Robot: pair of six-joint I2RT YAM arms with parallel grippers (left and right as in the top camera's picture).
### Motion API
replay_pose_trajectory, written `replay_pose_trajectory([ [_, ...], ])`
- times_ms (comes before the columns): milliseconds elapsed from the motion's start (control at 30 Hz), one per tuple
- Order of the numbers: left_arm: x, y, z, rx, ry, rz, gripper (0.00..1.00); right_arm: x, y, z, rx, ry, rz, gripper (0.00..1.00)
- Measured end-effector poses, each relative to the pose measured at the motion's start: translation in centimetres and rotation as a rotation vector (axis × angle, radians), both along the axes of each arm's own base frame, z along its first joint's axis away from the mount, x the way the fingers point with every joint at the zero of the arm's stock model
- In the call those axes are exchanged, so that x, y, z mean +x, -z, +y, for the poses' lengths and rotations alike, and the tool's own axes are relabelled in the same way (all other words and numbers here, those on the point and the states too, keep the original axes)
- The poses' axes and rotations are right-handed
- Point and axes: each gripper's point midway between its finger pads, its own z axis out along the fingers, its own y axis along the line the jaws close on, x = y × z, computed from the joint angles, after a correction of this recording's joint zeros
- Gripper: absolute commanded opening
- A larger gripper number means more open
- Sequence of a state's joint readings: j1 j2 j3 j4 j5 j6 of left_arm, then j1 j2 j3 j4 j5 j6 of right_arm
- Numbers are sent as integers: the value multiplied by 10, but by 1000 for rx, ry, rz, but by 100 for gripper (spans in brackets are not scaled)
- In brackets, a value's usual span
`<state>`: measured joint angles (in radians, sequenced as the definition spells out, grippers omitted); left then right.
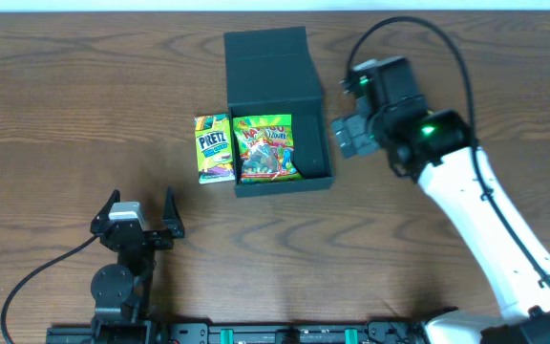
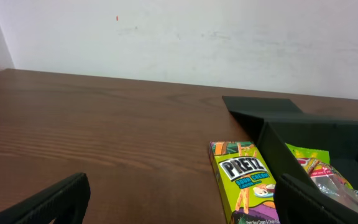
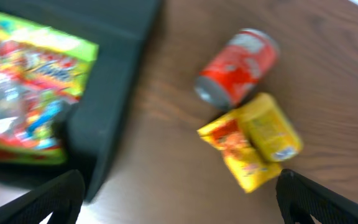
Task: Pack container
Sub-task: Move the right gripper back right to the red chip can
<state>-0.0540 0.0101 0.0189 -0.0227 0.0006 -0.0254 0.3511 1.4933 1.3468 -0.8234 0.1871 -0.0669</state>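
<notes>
Overhead, left-wrist and right-wrist views of the brown wood-grain worktop (image 1: pixel 65 115). I see the left end effector (image 1: pixel 141 205) held still well above the worktop, jaws spread wide and empty. Ahead of it and to its right lies the small yellow-green cardboard Pretz box (image 2: pixel 244 183), flat against the outer wall of the dark teal-black matte square cardboard container (image 1: pixel 270 67). The container's hinged flap lid is thrown back, away from this end effector.

The right end effector (image 1: pixel 337 137) hangs just beside the container's opposite wall, jaws likewise wide apart and gripping nothing. Inside the container, to this end effector's left, a green, brightly printed plastic gummy bag (image 1: pixel 266 148) lies flat.

In its blurred wrist view, a red metal drinks can (image 3: pixel 238 67) lies on its side. Just beside it is a crumpled yellow foil snack pack (image 3: pixel 253 142); I cannot tell whether they touch. Both lie on the worktop outside the container, ahead of the fingers (image 3: pixel 48 199).
</notes>
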Motion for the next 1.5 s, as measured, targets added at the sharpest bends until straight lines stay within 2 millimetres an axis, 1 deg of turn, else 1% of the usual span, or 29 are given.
replay_pose_trajectory([
  [67, 0, 0, 0, 0, 0, 0, 95, 13, -5, -21, 17, 72, -37, 99],
  [133, 0, 0, 0, 0, 0, 0, 95, 20, -9, -38, 55, 163, -59, 99],
  [300, 0, 0, 0, 0, 0, 0, 95, 29, -9, -87, 223, 478, -78, 99],
  [367, 0, 0, 0, 0, 0, 0, 95, 32, -6, -99, 299, 575, -77, 99],
  [433, 0, 0, 0, 0, 0, 0, 96, 36, 1, -104, 362, 648, -64, 99],
  [600, 0, 0, 0, 0, 0, 0, 95, 55, 24, -98, 479, 739, -33, 99],
  [767, 0, 0, 0, 0, 0, 0, 95, 79, 42, -89, 552, 749, -34, 99],
  [1000, 0, 0, 0, 0, 0, 0, 95, 91, 73, -84, 562, 762, 23, 99],
  [1067, 0, 0, 0, 0, 0, 0, 95, 97, 85, -84, 557, 772, 40, 99],
  [1167, 0, 0, 0, 0, 0, 0, 95, 107, 96, -84, 562, 789, 51, 99],
  [1300, 0, 0, 0, 0, 0, 0, 95, 122, 102, -83, 571, 793, 44, 99],
  [1500, 0, 0, 0, 0, 0, 0, 96, 142, 103, -76, 593, 785, 21, 99],
])
